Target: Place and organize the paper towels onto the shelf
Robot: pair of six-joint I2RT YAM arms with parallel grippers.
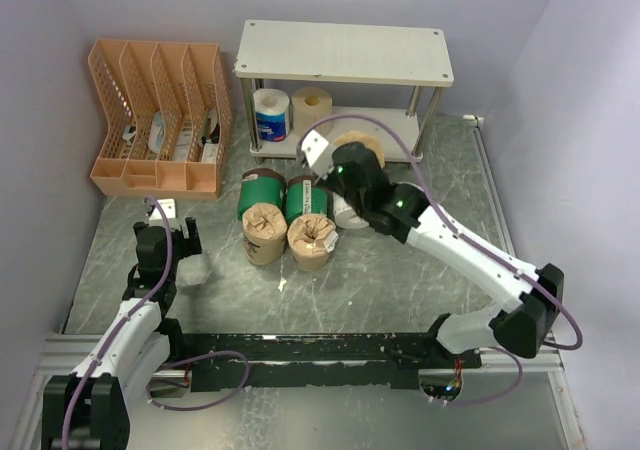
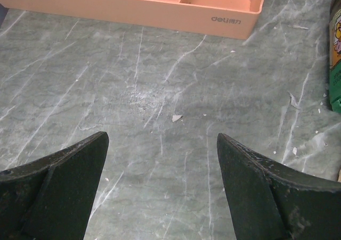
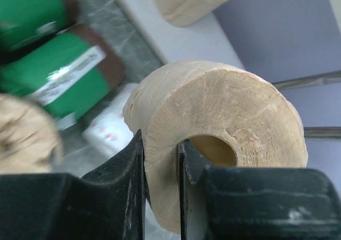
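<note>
The shelf (image 1: pixel 345 52) stands at the back. Its lower board (image 3: pixel 184 40) holds a blue-and-white roll (image 1: pixel 271 116) and a tan roll (image 1: pixel 312 109). My right gripper (image 3: pixel 160 150) is shut on another tan roll (image 3: pixel 224 117), one finger in its core and one outside, in the air just in front of the lower board (image 1: pixel 362 142). Two green rolls (image 1: pixel 262 191) (image 1: pixel 306 198), two brown-paper rolls (image 1: pixel 264 233) (image 1: pixel 312 242) and a white roll (image 1: pixel 349 214) lie on the table. My left gripper (image 2: pixel 162 138) is open and empty over bare table at the left.
An orange slotted organizer (image 1: pixel 160 110) stands at the back left, its front edge just beyond my left gripper (image 2: pixel 160 8). A green roll's end (image 2: pixel 335 64) shows at the left wrist view's right edge. Purple walls enclose the table on three sides.
</note>
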